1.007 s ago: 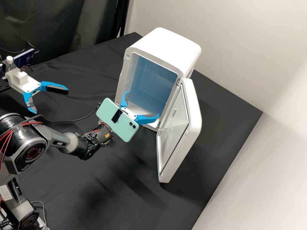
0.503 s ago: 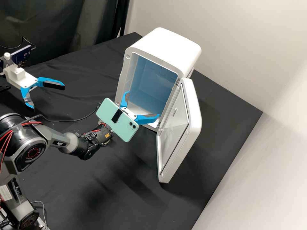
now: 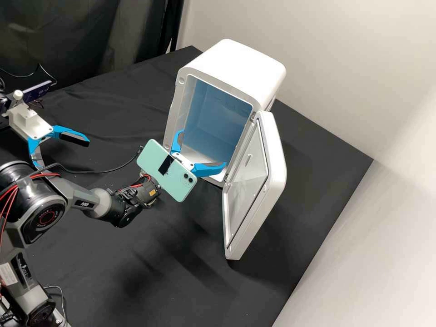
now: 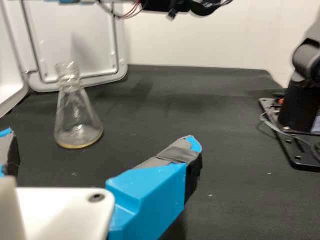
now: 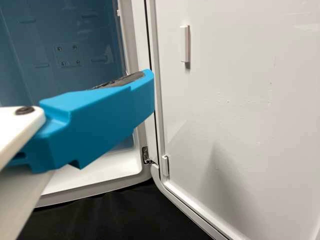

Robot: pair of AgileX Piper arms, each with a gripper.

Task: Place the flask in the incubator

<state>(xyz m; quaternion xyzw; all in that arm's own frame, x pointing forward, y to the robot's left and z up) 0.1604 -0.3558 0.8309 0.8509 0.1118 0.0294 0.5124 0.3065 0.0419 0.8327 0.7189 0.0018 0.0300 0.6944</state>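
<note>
The black bench (image 3: 295, 181) runs out of the high view at the left and near sides. The white incubator (image 3: 236, 68) stands upright by the far edge, close to the far corner. Its blue inside is bare as far as can be seen, and the floor is partly hidden. Its door (image 3: 272, 154) hangs wide open toward the near side and covers the lower right side of the box.

The right arm (image 3: 91, 204) reaches in from the near left corner. A mint-green phone (image 3: 166, 170) on its wrist hides the gripper body. The right gripper (image 3: 202, 148) sits at the mouth of the incubator, fingers spread wide and holding nothing.

The left gripper (image 3: 59, 152) hangs above the left edge, also spread wide and holding nothing, and its arm is cut off there.

In the left wrist view the clear flask (image 4: 75, 115) stands upright on the bench. It is just in front of the open door and well apart from that gripper. A yellowish ring shows at its base.
</note>
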